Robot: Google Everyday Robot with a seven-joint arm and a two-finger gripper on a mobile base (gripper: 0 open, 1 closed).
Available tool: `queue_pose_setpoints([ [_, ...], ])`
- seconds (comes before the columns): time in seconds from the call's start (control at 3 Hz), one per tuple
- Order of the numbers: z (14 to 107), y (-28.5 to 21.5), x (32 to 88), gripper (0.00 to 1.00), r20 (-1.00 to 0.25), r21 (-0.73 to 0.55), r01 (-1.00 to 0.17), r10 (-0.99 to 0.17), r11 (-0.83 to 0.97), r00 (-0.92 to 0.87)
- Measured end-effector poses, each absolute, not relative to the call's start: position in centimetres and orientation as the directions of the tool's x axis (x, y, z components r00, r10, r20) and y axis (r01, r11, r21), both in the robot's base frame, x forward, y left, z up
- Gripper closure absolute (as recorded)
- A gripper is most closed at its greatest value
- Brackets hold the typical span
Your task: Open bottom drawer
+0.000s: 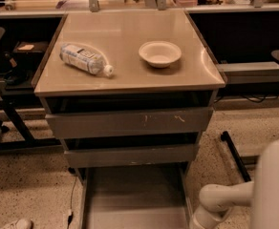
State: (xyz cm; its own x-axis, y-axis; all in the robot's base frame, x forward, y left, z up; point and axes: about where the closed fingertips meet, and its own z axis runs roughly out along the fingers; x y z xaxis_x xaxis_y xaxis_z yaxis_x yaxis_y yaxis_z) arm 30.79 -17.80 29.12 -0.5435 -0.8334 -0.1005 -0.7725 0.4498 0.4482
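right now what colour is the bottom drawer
The bottom drawer is plain grey, camera view; gripper out of view below the frame.

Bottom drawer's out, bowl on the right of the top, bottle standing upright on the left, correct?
No: the camera view shows the bottle lying on its side, not upright. The bottom drawer is out and the bowl sits right. The gripper is out of view below the arm at lower right.

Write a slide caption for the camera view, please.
Bottom drawer stands open below a cabinet top holding a bottle and bowl; arm at lower right, gripper out of view.
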Motion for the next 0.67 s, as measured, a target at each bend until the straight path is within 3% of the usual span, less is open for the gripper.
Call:
queue_pose_setpoints([
  [0.33, 34.6, -24.3, 25.9, 0.0, -0.058, 0.363, -0.691, -0.725, 0.625, -0.687],
  [0.67, 36.9, -25.2, 25.4, 0.0, -0.058, 0.33, -0.704, -0.731, 0.629, -0.68],
])
